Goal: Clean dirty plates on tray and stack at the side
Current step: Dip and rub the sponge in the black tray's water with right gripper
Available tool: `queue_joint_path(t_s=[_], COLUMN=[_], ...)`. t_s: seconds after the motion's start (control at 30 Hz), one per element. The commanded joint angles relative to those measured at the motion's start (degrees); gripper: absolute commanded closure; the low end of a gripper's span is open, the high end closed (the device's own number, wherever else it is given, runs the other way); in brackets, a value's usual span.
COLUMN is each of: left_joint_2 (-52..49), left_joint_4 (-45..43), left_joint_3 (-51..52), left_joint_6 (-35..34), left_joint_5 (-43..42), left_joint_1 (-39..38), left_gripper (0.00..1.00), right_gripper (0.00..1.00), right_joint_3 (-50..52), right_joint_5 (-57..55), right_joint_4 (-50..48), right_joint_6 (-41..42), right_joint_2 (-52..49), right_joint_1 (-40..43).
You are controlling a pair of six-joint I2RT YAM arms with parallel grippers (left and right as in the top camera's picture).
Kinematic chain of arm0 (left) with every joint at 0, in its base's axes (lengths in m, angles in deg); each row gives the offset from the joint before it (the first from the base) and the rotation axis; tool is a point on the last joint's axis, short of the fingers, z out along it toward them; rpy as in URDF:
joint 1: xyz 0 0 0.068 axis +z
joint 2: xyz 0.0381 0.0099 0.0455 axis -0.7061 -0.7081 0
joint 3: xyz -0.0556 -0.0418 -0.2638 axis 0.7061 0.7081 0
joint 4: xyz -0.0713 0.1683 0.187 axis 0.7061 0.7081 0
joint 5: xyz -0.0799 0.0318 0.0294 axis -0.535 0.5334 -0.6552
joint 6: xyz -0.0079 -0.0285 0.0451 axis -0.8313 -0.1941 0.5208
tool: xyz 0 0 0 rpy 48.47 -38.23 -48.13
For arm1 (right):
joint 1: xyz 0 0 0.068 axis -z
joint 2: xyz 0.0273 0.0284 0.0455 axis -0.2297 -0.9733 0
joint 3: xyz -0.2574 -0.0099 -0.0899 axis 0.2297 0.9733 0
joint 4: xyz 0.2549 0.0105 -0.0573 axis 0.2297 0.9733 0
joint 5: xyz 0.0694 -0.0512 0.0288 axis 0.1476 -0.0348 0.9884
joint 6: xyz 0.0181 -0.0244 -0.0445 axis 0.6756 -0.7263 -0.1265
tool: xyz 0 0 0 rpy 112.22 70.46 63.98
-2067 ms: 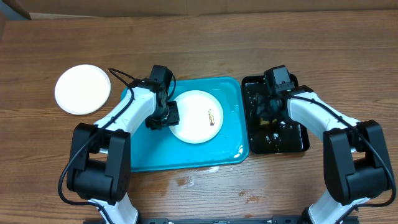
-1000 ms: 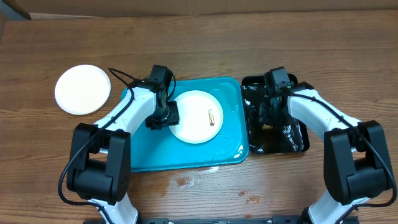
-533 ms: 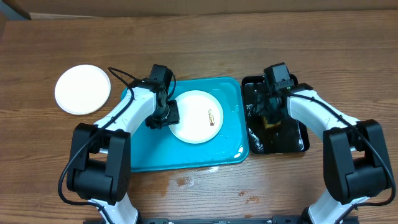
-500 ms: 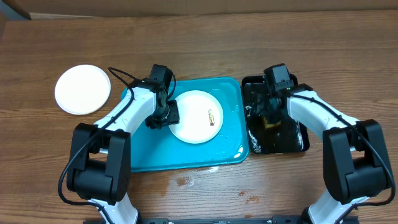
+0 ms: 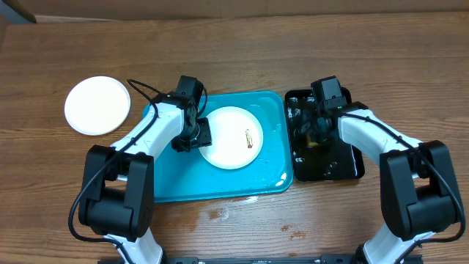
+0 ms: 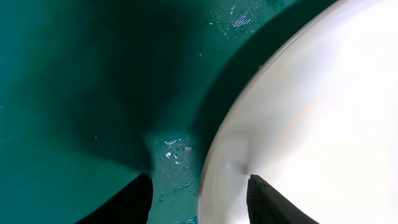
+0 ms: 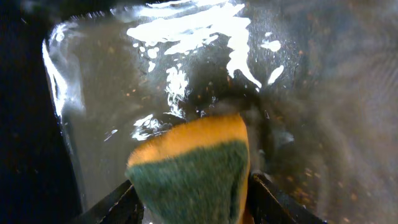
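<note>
A white plate (image 5: 231,139) with a brown smear (image 5: 250,136) lies on the turquoise tray (image 5: 176,180). My left gripper (image 5: 193,136) stands open at the plate's left rim. In the left wrist view its jaws (image 6: 199,186) straddle that rim, one finger on the wet tray (image 6: 74,93) and the other over the plate (image 6: 311,124). My right gripper (image 5: 316,136) is down in the black tray, open around a yellow sponge with a green scouring face (image 7: 193,174). A second white plate (image 5: 97,105) rests on the table at the far left.
The glossy black tray (image 5: 344,165) sits just right of the turquoise tray and holds murky water with specks (image 7: 311,93). Wet patches mark the wooden table (image 5: 220,214) in front of the turquoise tray. A cardboard edge runs along the back.
The right gripper has shifted slightly with the sponge inside the black tray, and the water's glints have moved. The left arm and the plates have stayed put.
</note>
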Motion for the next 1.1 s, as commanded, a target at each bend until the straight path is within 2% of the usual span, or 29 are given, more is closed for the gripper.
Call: queue_joint_path(t_s=[0.0,0.03,0.13,0.17,0.2,0.27,0.3,0.6,0.73,0.93,1.07], left_joint_2=[-0.4,-0.5,-0.8,-0.9,-1.0,-1.0,-1.0,-1.0,-1.0,-1.0,-1.0], left_joint_4=[-0.1,-0.1,-0.7,-1.0,-1.2,-1.4,-1.5,-1.3,-1.3,-1.5,-1.8], left_joint_3=[-0.7,-0.7,-0.6,-0.6,-0.6,-0.6,-0.6,-0.6,-0.7,-0.7,-0.7], left_joint_6=[-0.2,-0.2,-0.2,-0.2,-0.2,-0.2,-0.1,-0.1,-0.2,-0.2,-0.7], left_joint_5=[1.0,1.3,1.6,1.6,1.6,1.6,1.6,1.6,1.0,1.0,1.0], left_joint_1=[0.3,0.3,0.3,0.3,0.3,0.3,0.3,0.3,0.3,0.3,0.3], left_gripper=[0.49,0.49,0.56,0.62,0.71,0.9,0.96,0.96,0.96,0.96,0.96], right_gripper=[0.46,0.49,0.86,0.94,0.96,0.96,0.96,0.96,0.96,0.96,0.96], right_joint_3=[0.9,1.2,2.0,2.0,1.9,0.5,-1.0,-17.0,-17.4,-16.7,-16.0], right_joint_5=[0.3,0.4,0.3,0.3,0.4,0.8,1.0,1.0,1.0,2.0,0.2], right_joint_4=[2.1,2.2,1.0,0.6,0.2,0.9,2.7,26.6,27.4,29.1,28.2], right_joint_6=[0.5,0.6,1.6,1.6,1.6,1.6,1.6,1.6,1.6,1.6,4.9], right_joint_2=[-0.6,-0.6,-0.6,-0.6,-0.6,-0.3,0.1,8.4,11.1,10.1,10.0], right_joint_1=[0.1,0.1,0.0,0.0,0.0,0.0,0.1,0.1,0.1,0.1,0.1])
